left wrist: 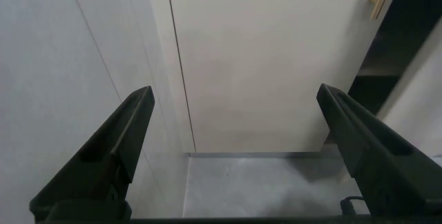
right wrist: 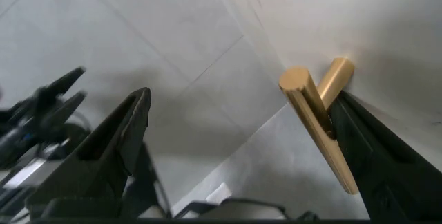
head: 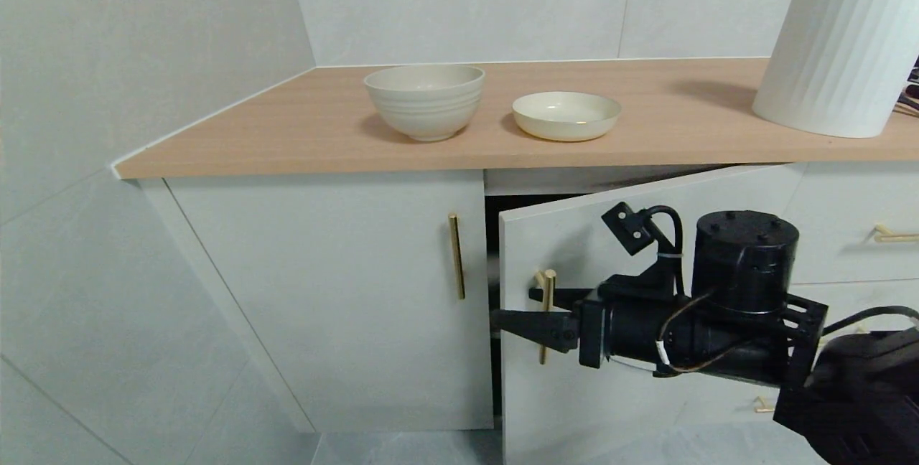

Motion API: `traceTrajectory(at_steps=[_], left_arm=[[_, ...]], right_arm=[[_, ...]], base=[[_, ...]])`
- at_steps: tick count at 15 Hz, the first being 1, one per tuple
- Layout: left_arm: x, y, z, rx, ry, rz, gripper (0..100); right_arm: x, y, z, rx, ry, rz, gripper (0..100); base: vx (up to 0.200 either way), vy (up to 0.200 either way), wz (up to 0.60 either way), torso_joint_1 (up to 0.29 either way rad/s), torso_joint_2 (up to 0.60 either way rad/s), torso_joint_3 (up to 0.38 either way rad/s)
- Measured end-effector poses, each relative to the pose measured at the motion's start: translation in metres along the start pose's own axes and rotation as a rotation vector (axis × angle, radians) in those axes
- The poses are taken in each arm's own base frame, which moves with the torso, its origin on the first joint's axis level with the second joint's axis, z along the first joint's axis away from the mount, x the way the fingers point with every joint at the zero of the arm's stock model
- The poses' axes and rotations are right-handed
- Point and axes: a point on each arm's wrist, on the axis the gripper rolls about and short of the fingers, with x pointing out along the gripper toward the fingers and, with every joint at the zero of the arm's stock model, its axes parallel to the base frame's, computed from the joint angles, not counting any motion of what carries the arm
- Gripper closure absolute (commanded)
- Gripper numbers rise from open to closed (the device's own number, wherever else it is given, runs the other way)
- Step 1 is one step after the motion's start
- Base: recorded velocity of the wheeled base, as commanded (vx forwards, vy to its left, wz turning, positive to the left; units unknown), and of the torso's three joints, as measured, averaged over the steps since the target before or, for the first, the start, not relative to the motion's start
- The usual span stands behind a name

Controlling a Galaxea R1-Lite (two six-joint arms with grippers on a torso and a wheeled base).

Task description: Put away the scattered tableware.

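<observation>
Head view puts my right gripper at the brass handle of the right cabinet door, below the worktop's front edge. That door stands partly ajar, with a dark gap between it and the closed left door. The claw is apart and straddles the bar, not clamped on it. In the right wrist view one finger appears to rest against the handle, and the other is well clear.

The tableware is up on the worktop. A ribbed bowl sits toward the left end, about midway between the front and back edges. A shallow dish is near it on the right, not touching. Neither has been picked up yet.

My main worry is the hold on the handle. With the bar only hooked, I judge a pull that doesn't follow the door's swing could let it slide off the finger. The door would then stay too narrow for the bowl. A pull with the claw skewed could also scrape a fingertip along the door face.

The left gripper hangs low before the left door with its fingers wide apart, holding nothing. I'd keep it out of the door's sweep.
</observation>
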Motion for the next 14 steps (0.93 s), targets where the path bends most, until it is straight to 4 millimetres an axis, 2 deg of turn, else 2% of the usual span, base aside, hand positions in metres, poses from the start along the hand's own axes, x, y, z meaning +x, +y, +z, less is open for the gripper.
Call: traceTrajectory(at_steps=[4,10,11,14], left_arm=[[0.0,0.0,0.0,0.001,0.0,0.0,0],[-0.001,0.0,0.003,0.013,-0.014,-0.021,0],[-0.002,-0.001,0.008,0.014,-0.029,-0.043,0],[-0.016,-0.004,0.04,0.015,-0.043,-0.203,0]], right_arm=[[-0.02,0.015,-0.008,-0.002,0.016,0.018,0],[-0.026,0.02,-0.01,-0.004,0.018,0.027,0],[-0.025,0.021,-0.01,-0.004,0.019,0.03,0],[-0.024,0.023,-0.011,-0.005,0.024,0.034,0]], base=[[0.0,0.0,0.0,0.0,0.0,0.0],[0.0,0.0,0.0,0.0,0.0,0.0],[0.0,0.0,0.0,0.0,0.0,0.0],[0.0,0.0,0.0,0.0,0.0,0.0]])
